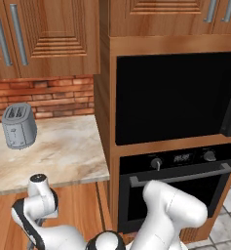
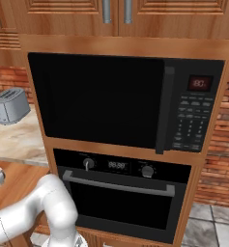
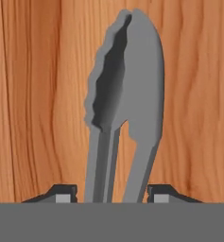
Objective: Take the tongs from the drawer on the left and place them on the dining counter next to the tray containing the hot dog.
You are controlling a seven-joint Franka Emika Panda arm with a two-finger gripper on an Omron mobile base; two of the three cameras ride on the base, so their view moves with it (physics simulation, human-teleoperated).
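The grey tongs (image 3: 125,90) stood right between the two dark fingertips (image 3: 61,193) of the claw (image 3: 111,194). The two thin arms of the tongs ran down between the fingertips, and the wide scoop ends pointed away from the hand. One fingertip sat on each side of the arms, but there was a small space between each fingertip and the metal (so I could not tell if the claw was really squeezing the tongs or just sitting around them). Behind the tongs was a flat brown wood face (image 3: 28,94) with lines in it.

From the cameras on the base, the white arm (image 1: 170,210) bent low toward the bottom left, in front of the wood cupboards. A grey toaster (image 1: 18,126) stood on a small stone counter (image 1: 63,151), in front of a red brick wall (image 1: 48,97). Beside the counter was a tall wood cabinet with a black microwave (image 2: 121,99) on top and a black oven (image 2: 123,193) under it. The oven had a long silver handle (image 2: 118,185) and round knobs
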